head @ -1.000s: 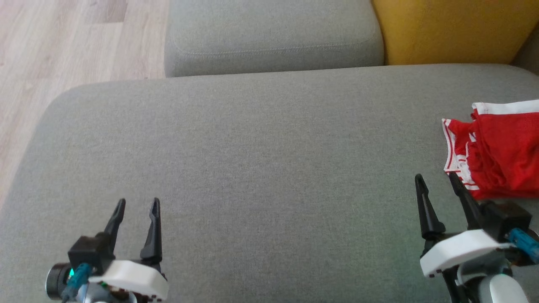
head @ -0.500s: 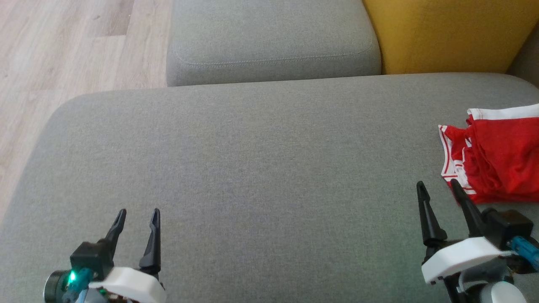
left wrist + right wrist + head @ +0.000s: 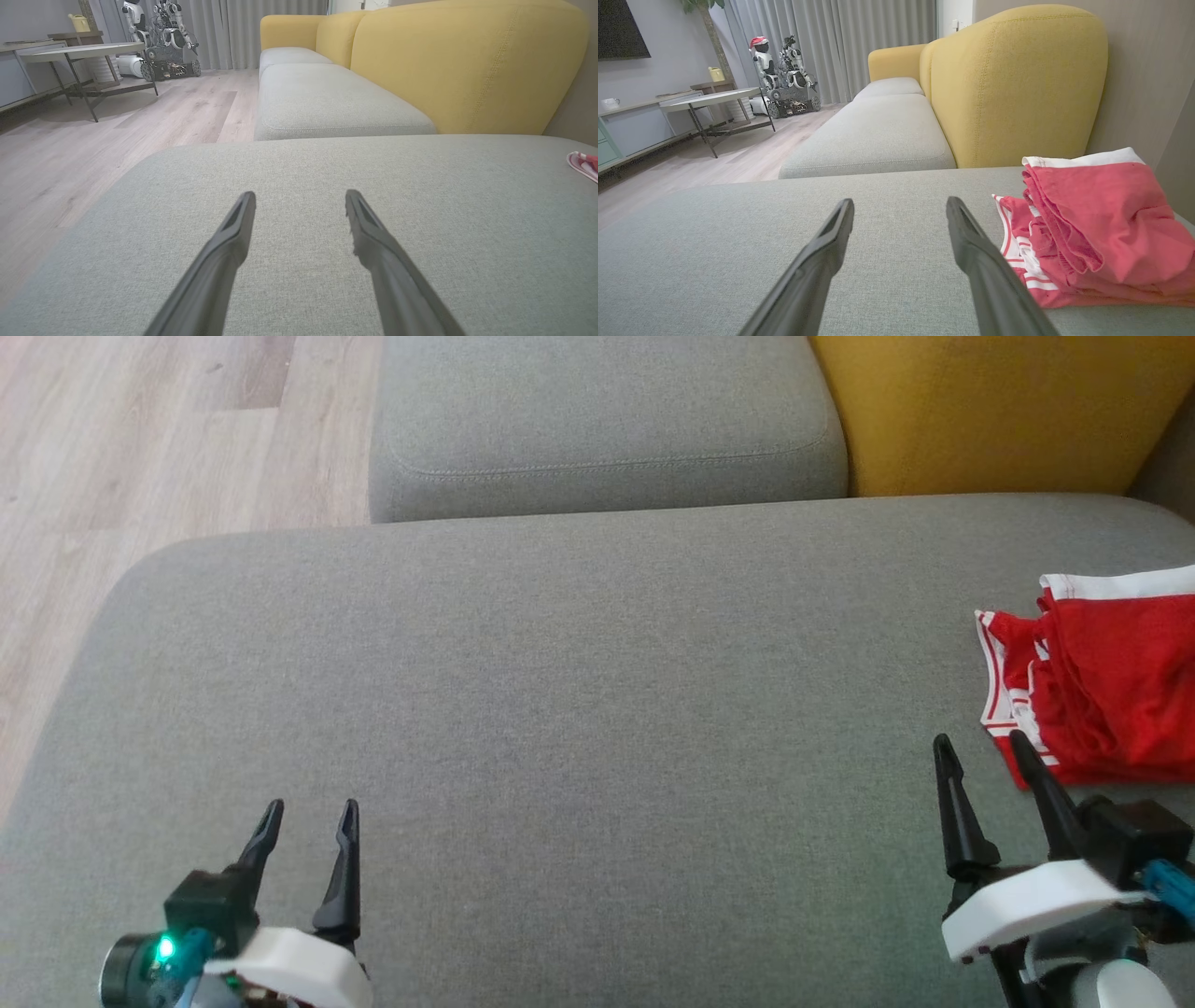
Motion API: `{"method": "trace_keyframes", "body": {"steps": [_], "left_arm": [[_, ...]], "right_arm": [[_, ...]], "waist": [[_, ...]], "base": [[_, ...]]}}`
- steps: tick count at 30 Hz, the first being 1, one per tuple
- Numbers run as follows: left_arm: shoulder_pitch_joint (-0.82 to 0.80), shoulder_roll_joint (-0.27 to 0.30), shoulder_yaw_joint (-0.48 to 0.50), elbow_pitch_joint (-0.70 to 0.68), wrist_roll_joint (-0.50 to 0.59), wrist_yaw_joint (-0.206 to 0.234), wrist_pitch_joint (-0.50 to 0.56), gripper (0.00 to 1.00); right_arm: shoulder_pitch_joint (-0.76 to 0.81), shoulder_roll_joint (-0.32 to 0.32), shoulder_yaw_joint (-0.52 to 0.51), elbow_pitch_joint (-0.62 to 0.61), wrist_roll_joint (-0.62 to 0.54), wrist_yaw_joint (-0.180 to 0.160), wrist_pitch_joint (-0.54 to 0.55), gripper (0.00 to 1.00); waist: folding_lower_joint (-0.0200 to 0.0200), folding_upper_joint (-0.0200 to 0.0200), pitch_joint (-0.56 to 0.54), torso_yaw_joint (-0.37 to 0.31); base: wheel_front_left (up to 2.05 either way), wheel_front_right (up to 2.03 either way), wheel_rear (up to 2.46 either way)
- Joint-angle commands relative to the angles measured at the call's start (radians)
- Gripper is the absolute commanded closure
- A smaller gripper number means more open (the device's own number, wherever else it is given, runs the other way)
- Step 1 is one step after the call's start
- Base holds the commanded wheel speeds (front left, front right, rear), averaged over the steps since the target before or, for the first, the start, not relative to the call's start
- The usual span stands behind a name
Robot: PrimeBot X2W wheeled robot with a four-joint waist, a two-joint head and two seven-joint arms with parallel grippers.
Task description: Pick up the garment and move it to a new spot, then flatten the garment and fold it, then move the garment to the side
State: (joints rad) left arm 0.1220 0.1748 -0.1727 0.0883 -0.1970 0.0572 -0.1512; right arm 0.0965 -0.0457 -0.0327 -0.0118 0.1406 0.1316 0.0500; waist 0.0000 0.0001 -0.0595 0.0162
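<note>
Surface: grey seat cushion (image 3: 597,663) of a sofa, broad and flat, is spread across most of the head view.
Garment: a red garment (image 3: 1102,681) with white trim is seen folded in a layered stack at the cushion's right end, on the robot's right side. A white band is turned toward the back of the sofa, and a striped hem is laid toward the cushion's middle. Part of it is cut off by the head view's right edge.
Right gripper: the right gripper (image 3: 979,739) is released, its two fingers parted, and is held low over the cushion just beside the garment's near corner. One fingertip is overlapped with the striped hem in the head view; whether it is touched cannot be told.
Left gripper: the left gripper (image 3: 311,805) is likewise released, fingers parted, over bare cushion at the left end, well apart from the garment.
Backrest: a yellow backrest (image 3: 990,411) is set behind the garment.
Second cushion: another grey cushion (image 3: 607,420) is placed beyond the first, beside the backrest.
Floor: pale wood flooring (image 3: 140,448) is seen to the left.
Background: a round table (image 3: 710,98) and a parked robot (image 3: 780,79) are seen before grey curtains (image 3: 859,42).
</note>
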Motion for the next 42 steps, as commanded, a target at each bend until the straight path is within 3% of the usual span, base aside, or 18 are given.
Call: {"method": "trace_keyframes", "body": {"steps": [1, 20, 21, 24, 42], "left_arm": [[-0.046, 0.016, 0.033, -0.038, 0.006, 0.009, -0.001, 0.00], [-0.057, 0.020, 0.020, -0.035, 0.004, 0.029, -0.006, 0.00], [-0.001, 0.005, -0.011, 0.000, 0.002, 0.022, 0.000, 1.00], [0.011, -0.007, -0.013, 0.049, -0.001, 0.021, 0.000, 1.00], [-0.022, -0.023, 0.028, 0.065, -0.193, -0.008, 0.037, 1.00]], "right_arm": [[-0.021, -0.005, 0.022, -0.043, -0.003, -0.001, 0.000, 0.00], [-0.023, -0.005, 0.024, -0.052, -0.010, -0.001, 0.012, 0.00], [0.000, 0.000, 0.000, -0.010, -0.003, 0.000, 0.011, 1.00], [0.005, 0.001, 0.001, 0.042, 0.000, 0.000, 0.012, 1.00], [-0.023, -0.001, -0.009, 0.071, 0.201, 0.000, 0.018, 1.00]], "waist": [[0.0000, -0.0001, 0.001, 0.001], [0.0000, -0.0001, 0.008, 0.004], [0.0000, -0.0001, 0.008, 0.004], [0.0000, -0.0001, 0.009, 0.004], [0.0000, -0.0001, 0.016, 0.002]], "base": [[0.00, 0.00, 0.00], [0.00, 0.00, 0.00], [0.00, 0.00, 0.00], [0.00, 0.00, 0.00], [0.00, 0.00, 0.00]]}}
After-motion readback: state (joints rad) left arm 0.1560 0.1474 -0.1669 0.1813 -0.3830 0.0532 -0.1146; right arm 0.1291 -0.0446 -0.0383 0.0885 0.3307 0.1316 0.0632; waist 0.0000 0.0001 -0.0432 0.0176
